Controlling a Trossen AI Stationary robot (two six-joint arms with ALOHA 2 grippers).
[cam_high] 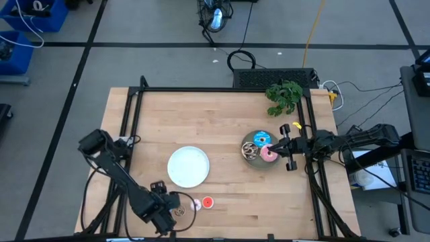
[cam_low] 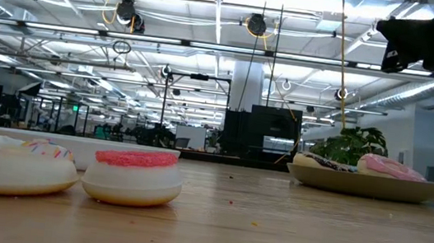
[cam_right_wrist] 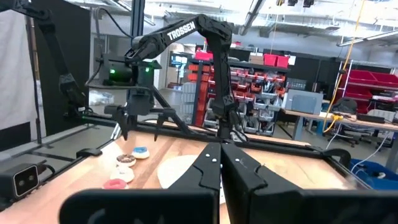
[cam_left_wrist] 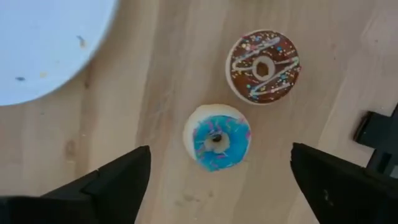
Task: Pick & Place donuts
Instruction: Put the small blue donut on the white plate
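My left gripper (cam_left_wrist: 221,155) is open and points down at the table's near edge, one finger on each side of the tiny blue donut (cam_left_wrist: 216,137) without touching it. The tiny brown donut (cam_left_wrist: 263,66) lies beside the blue one. The cream donut (cam_low: 17,165) and the red donut (cam_low: 133,178) rest flat on the wood close by. The gray plate (cam_high: 251,161) carries the pink donut (cam_high: 269,153), the blue sprinkled donut (cam_high: 261,139) and the brown-white donut (cam_high: 250,151). My right gripper (cam_high: 278,144) is shut and hovers high over that plate's right rim.
A white plate (cam_high: 188,167) lies mid-table, just beyond the tiny donuts. A green toy plant (cam_high: 283,95) sits at the far right corner. Black frame rails (cam_high: 127,121) run along the left, far and right table edges. Bare wood lies between the two plates.
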